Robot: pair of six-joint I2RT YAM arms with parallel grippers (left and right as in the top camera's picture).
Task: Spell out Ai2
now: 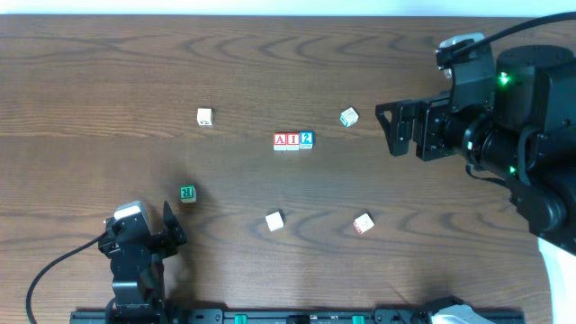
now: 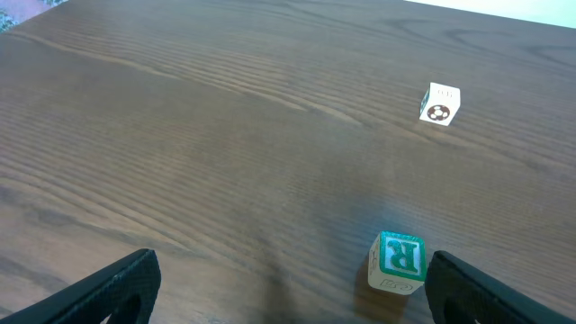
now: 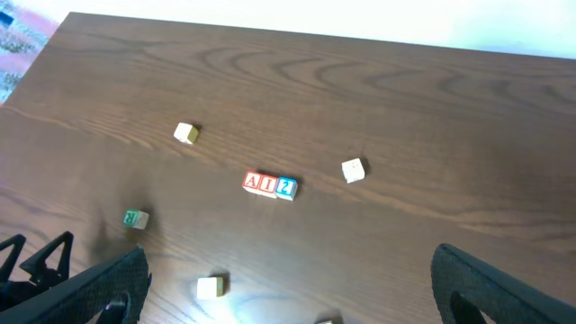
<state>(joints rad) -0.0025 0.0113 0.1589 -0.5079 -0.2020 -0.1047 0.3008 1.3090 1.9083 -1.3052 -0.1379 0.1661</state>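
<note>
A dark wooden table (image 1: pixel 270 54) fills the overhead view. The bulky black right arm (image 1: pixel 531 99) reaches in from the right edge, and its right gripper (image 1: pixel 389 129) has its fingers spread wide apart with nothing between them, to the right of the middle row of cubes and apart from it. The smaller left arm (image 1: pixel 135 270) sits at the near left edge; the left gripper (image 2: pixel 292 301) is also spread wide and empty.

Near the table's centre, the A cube (image 1: pixel 281 140), the I cube (image 1: pixel 293 140) and the blue-framed 2 cube (image 1: pixel 307 139) stand touching in a row, reading left to right. A green R cube (image 1: pixel 187 193) lies just ahead of the left gripper. Four pale cubes lie scattered around the row: upper left (image 1: pixel 205 116), upper right (image 1: pixel 349 116), lower middle (image 1: pixel 274 220) and lower right (image 1: pixel 363 223).
</note>
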